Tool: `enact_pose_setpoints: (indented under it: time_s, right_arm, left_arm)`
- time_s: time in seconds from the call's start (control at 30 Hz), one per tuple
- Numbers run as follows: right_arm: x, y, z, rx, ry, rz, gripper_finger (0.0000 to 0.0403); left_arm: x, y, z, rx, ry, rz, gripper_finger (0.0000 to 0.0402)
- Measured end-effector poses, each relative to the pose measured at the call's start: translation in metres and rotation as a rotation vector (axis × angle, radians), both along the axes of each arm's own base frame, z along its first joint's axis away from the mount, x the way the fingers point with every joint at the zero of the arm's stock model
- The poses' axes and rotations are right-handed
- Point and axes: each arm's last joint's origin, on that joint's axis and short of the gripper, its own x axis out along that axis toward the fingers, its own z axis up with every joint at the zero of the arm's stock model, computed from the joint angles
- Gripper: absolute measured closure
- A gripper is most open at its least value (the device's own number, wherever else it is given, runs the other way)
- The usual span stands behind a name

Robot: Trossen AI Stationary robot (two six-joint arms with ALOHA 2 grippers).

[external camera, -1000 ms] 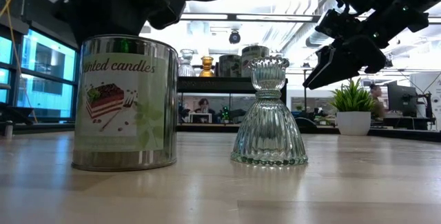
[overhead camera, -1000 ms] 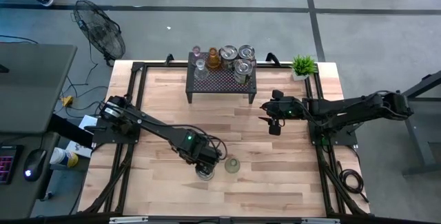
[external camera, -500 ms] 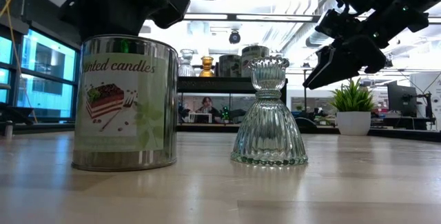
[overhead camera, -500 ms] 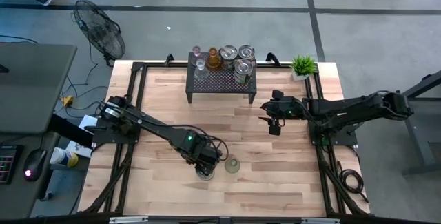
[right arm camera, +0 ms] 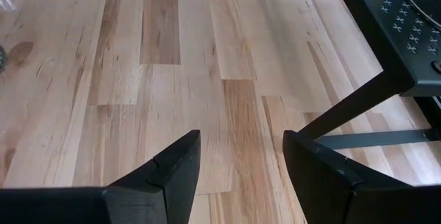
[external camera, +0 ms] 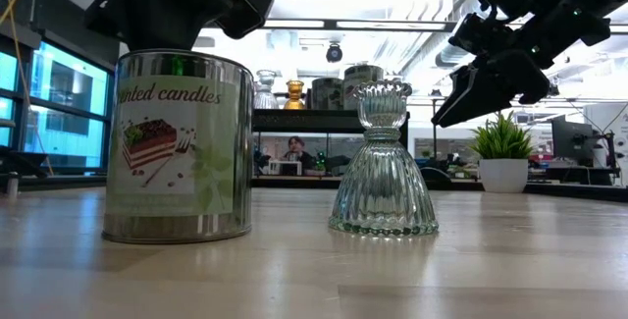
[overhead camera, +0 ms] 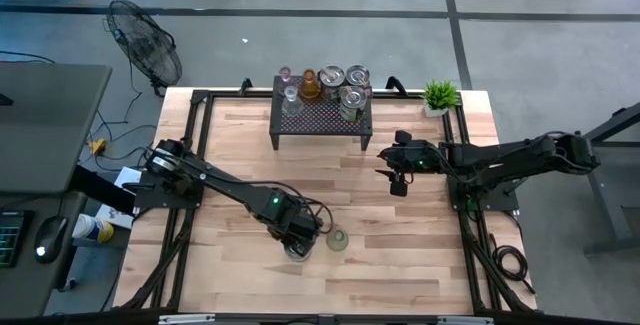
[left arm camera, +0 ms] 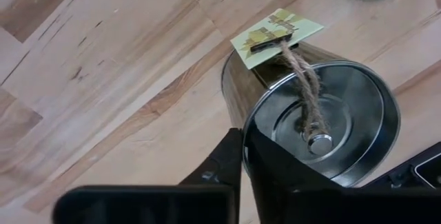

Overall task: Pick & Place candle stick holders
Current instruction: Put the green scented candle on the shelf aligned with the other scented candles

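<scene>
The left gripper (left arm camera: 242, 156) is at the near middle of the table (overhead camera: 400, 265), its two dark fingers pinched together on the thin metal rim of a silvery candle tin (external camera: 179, 145), one finger inside the wall and one outside. The tin stands upright on the wood, closed at the top by a recessed metal lid, with a twine-tied paper tag (left arm camera: 277, 34) lying over its rim and a small metal knob in the middle of the lid. Its pale green label reads "…nted candles" in script over a picture of a layered cake slice; the first letters curve out of sight. Just beside the tin, apart from it, stands a ribbed clear-glass candle stick holder (external camera: 384, 162), upright, with a flared bell-shaped base and a scalloped cup on top. The right gripper (right arm camera: 240, 160) hovers above bare table to the right of centre, its fingers spread wide with nothing between them. At the far edge a dark perforated metal stand (overhead camera: 322, 115) carries the other holders (overhead camera: 325, 87): an amber one, clear glass ones and silvery tins whose labels are too small to read. A small potted green plant (overhead camera: 439, 95) sits at the far right corner, and a floor fan (overhead camera: 146, 40) stands off the table's far left.
</scene>
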Motion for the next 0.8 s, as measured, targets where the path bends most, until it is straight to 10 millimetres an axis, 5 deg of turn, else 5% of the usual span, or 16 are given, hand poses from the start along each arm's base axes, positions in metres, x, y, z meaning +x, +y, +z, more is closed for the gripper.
enact_pose_setpoints:
  time_s: [0.8]
  right_arm:
    - [0.0000,0.0000,0.0000,-0.001,0.000,0.001,0.0204]
  left_arm:
    - [0.0022,0.0054,-0.0001,0.044,-0.019,0.018,0.0401]
